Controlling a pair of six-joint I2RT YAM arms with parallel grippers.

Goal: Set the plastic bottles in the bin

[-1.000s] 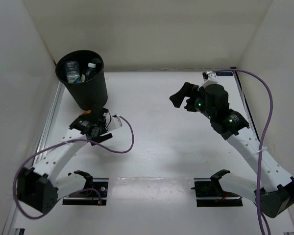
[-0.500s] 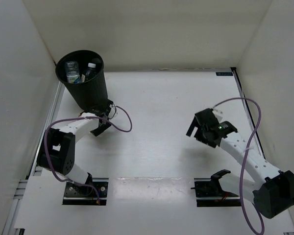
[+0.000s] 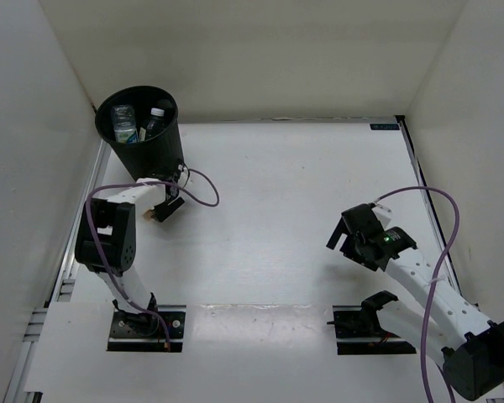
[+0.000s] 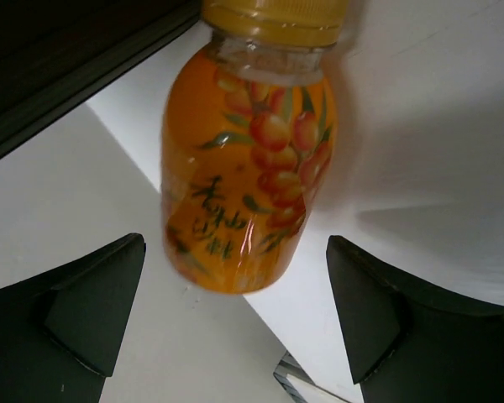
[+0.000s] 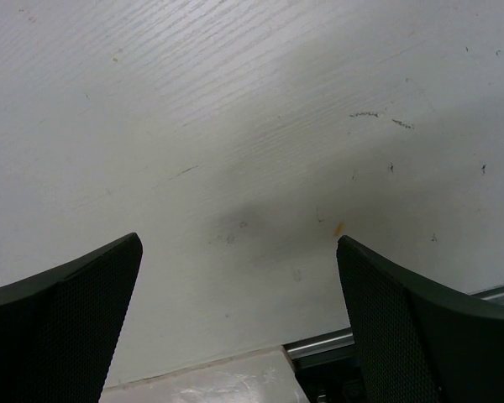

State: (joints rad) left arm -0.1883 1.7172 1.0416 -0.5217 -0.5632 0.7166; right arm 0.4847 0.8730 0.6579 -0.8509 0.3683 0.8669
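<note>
Plastic bottles (image 3: pixel 139 124) sit inside the bin (image 3: pixel 160 155) at ten o'clock on the table (image 3: pixel 277 168), while at the bin's six o'clock the left gripper (image 3: pixel 163 207) stands spread wide either side of an orange-filled bottle (image 4: pixel 248 168) without touching it, and at four o'clock the right gripper (image 3: pixel 343 233) gapes over the table, holding nothing.

The bin (image 3: pixel 155 164) stands far left on the table (image 3: pixel 277 168), bottles (image 3: pixel 124 128) inside it, and one bottle (image 4: pixel 248 176) lies just before it, between the parted jaws of the left gripper (image 4: pixel 235 243).

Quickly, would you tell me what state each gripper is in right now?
Left gripper: open, straddling the stubby orange-filled plastic bottle without gripping it.
Right gripper: open, holding nothing.
</note>
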